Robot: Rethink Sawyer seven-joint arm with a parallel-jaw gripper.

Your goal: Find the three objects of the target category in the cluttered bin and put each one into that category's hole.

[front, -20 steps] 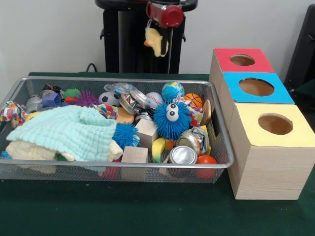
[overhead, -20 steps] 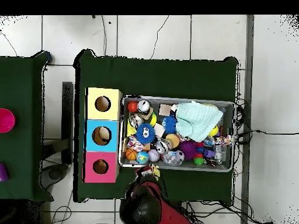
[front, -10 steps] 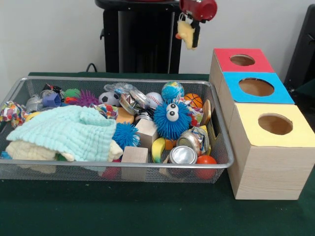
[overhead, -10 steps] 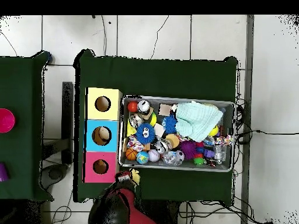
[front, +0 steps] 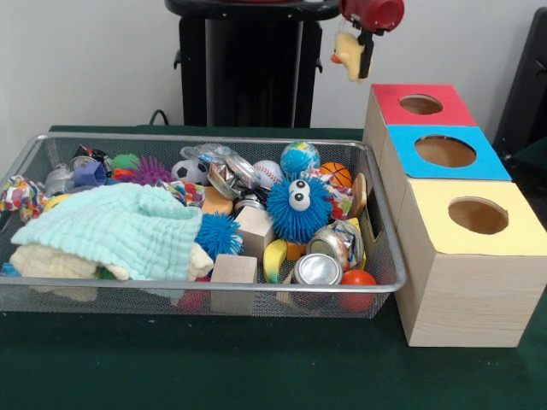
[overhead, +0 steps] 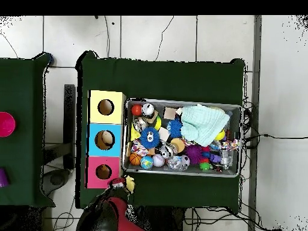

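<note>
Pale yellow animal toy (front: 349,53) hangs in the air, pinched by the gripper (front: 362,49) beneath the arm's red wrist, above the table's far edge just beside the red-topped box and its round hole (front: 420,104). Right beside the boxes, the wire mesh bin (front: 256,289) holds a googly-eyed blue ball (front: 298,207), wooden cubes, cans and a mint cloth (front: 120,229).

A plain pale wall (front: 94,60) stands behind the table (front: 256,376), which wears a dark green cloth. From above, the floor (overhead: 180,36) is white tile with dark cables across it. A second green table (overhead: 18,132) stands beside, bearing a pink disc (overhead: 5,124).
</note>
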